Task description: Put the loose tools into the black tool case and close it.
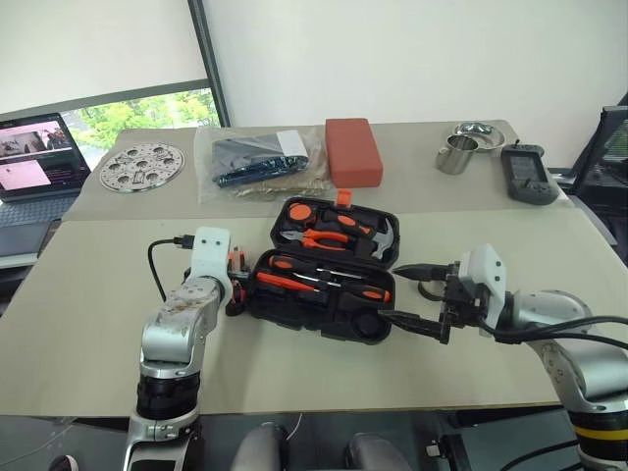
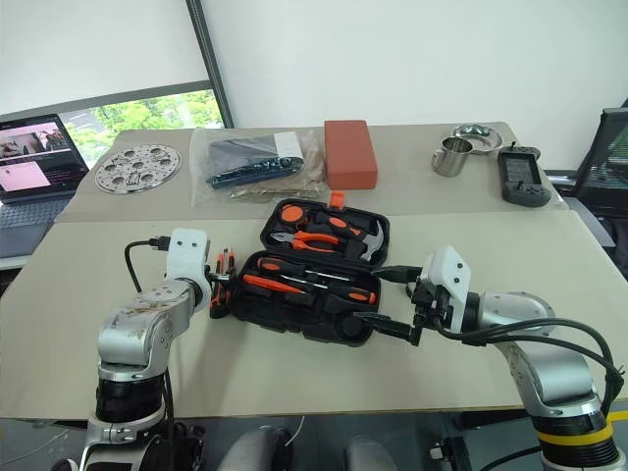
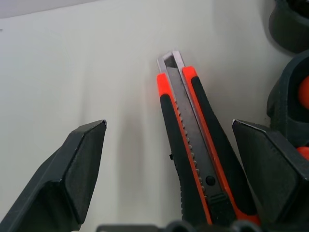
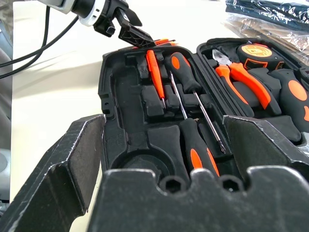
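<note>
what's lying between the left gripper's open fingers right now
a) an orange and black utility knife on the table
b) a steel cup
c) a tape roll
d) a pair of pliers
a: the left wrist view shows the utility knife lying flat on the table between the spread fingers of the left gripper, which are not touching it, just beside the black tool case.
</note>
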Controlling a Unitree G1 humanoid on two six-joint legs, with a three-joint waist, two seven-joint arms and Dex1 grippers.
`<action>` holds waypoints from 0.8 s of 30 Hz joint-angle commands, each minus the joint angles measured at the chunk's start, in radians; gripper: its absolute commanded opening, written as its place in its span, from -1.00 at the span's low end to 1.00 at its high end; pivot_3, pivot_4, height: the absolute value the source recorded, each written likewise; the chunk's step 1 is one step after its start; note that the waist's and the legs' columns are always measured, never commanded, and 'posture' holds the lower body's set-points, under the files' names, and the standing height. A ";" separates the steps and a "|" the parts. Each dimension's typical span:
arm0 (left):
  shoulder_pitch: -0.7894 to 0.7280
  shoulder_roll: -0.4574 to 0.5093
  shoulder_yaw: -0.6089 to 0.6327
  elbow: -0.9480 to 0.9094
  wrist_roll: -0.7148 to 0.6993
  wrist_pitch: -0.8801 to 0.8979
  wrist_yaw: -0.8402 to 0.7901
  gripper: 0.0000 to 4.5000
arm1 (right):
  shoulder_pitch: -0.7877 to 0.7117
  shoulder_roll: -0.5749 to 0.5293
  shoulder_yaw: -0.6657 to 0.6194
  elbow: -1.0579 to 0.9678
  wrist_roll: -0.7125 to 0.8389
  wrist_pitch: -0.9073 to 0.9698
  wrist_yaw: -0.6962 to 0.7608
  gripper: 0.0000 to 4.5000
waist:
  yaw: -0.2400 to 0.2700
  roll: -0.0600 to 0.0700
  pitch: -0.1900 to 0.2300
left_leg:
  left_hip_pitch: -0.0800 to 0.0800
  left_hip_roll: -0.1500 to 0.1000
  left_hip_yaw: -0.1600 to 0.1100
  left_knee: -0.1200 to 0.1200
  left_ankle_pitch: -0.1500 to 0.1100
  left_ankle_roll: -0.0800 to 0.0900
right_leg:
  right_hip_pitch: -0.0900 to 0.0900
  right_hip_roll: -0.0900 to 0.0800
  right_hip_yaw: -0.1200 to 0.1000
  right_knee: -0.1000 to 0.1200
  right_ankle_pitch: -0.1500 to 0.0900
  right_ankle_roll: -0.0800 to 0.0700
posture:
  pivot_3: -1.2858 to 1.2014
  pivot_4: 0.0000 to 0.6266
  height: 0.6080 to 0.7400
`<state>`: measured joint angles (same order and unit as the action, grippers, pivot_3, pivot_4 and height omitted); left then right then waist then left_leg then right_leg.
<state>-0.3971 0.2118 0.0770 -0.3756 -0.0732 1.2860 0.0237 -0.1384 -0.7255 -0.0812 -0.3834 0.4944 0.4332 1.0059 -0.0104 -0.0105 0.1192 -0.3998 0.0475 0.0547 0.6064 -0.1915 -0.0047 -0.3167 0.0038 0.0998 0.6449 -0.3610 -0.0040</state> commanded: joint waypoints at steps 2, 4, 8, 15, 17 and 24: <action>-0.013 -0.028 0.002 0.023 0.015 0.087 0.019 0.98 | 0.005 0.000 -0.020 -0.046 0.014 -0.016 -0.019 1.00 | 0.000 0.000 0.000 | 0.000 0.000 0.000 0.000 0.000 0.000 | 0.000 0.000 0.000 0.000 0.000 0.000 | 0.03 -0.52 1.00; -0.012 -0.037 -0.003 0.031 0.015 0.114 0.020 0.98 | 0.008 0.002 -0.018 -0.050 0.014 -0.017 -0.024 1.00 | 0.001 0.000 0.000 | 0.000 0.000 0.000 0.000 0.000 0.000 | 0.000 0.000 0.000 0.000 0.000 0.000 | 0.03 -0.52 1.00; 0.005 -0.092 0.040 0.048 0.007 0.184 0.026 0.98 | 0.013 0.007 -0.015 -0.058 0.017 -0.014 -0.037 1.00 | 0.002 0.002 -0.002 | 0.000 -0.001 0.000 0.000 0.000 0.000 | 0.001 -0.001 0.000 0.000 0.000 0.000 | 0.03 -0.52 1.00; 0.013 -0.133 0.150 0.034 0.028 0.220 0.047 0.98 | 0.014 0.015 -0.009 -0.060 0.017 -0.014 -0.046 1.00 | -0.002 0.003 -0.003 | 0.002 -0.002 0.000 0.000 0.000 0.000 | 0.002 -0.002 0.000 0.000 0.000 0.001 | 0.03 -0.52 1.00; 0.027 -0.125 0.151 0.019 0.024 0.220 0.036 0.98 | 0.011 0.018 -0.006 -0.060 0.017 -0.014 -0.049 1.00 | -0.005 0.003 -0.004 | 0.002 -0.002 0.000 0.000 0.000 0.000 | 0.002 -0.001 0.000 0.000 0.000 0.001 | 0.03 -0.52 1.00; 0.065 -0.037 0.148 -0.020 0.039 0.195 0.023 0.05 | 0.010 0.023 -0.004 -0.057 0.018 -0.015 -0.050 1.00 | -0.015 0.003 -0.004 | 0.004 -0.001 0.001 -0.001 0.000 -0.001 | 0.002 0.000 0.001 0.000 0.000 0.001 | 0.03 -0.52 1.00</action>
<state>-0.3705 0.1534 0.2124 -0.4295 -0.0669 1.4431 0.0368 -0.1211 -0.7044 -0.0760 -0.4048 0.4946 0.4333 0.9573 -0.0257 -0.0073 0.1153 -0.3956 0.0467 0.0557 0.6049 -0.1908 -0.0063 -0.3152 0.0041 0.1014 0.6453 -0.3614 -0.0033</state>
